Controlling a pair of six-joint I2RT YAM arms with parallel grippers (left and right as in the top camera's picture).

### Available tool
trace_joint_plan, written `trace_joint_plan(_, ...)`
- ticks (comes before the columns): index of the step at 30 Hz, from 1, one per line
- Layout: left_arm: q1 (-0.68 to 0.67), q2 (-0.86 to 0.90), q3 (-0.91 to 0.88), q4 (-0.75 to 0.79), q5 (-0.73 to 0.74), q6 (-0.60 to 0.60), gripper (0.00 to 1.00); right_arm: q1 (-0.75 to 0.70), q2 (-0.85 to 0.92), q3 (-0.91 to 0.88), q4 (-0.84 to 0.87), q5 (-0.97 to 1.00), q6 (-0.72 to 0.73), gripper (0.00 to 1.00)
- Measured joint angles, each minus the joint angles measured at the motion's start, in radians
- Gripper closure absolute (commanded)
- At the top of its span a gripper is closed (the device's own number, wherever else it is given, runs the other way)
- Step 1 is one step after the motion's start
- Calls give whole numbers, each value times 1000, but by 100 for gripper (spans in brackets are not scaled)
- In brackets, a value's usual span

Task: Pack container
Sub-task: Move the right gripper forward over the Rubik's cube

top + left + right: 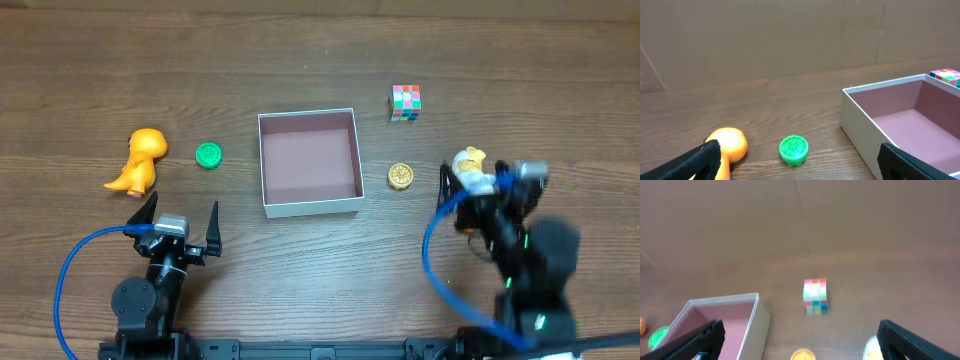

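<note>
Box: square, shallow, white-walled, with a pinkish-brown floor. It sits upright and open-topped on the worktop.
Left jaws: spread wide and pinching nothing. They stand off the box's front-left corner, nearer the robot, clear of its wall and pointing away from the robot.
Box from the left wrist: the box fills the lower right of the view. Its near corner rises ahead of the right-hand jaw, and the span between the jaws is mostly bare wood.
Right jaws: spread wide, well to the right of the box and a little nearer the robot. They are blurred from overhead.
Box from the right wrist: the box shows low at left, ahead of the left-hand jaw.
Dinosaur: orange, well left of the box.
Green disc: between the dinosaur and the box's left wall, apart from both.
Cube: multicoloured, just beyond the box's back-right corner.
Gold disc: near the box's right wall, not touching it.
Toy: white and yellow, farther right of the box than the gold disc and close by the right jaws. I cannot tell whether it touches them.
</note>
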Motion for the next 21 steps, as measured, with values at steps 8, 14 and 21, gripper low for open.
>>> trace_joint_plan(8,0,0,0,0,0,1,0,0,663,730,-534,-215,6,0)
trace_joint_plan(14,0,0,0,0,0,2,0,3,901,964,-646,-271,40,0)
trace_joint_plan(21,0,0,0,0,0,2,0,69,1002,972,-669,13,67,0)
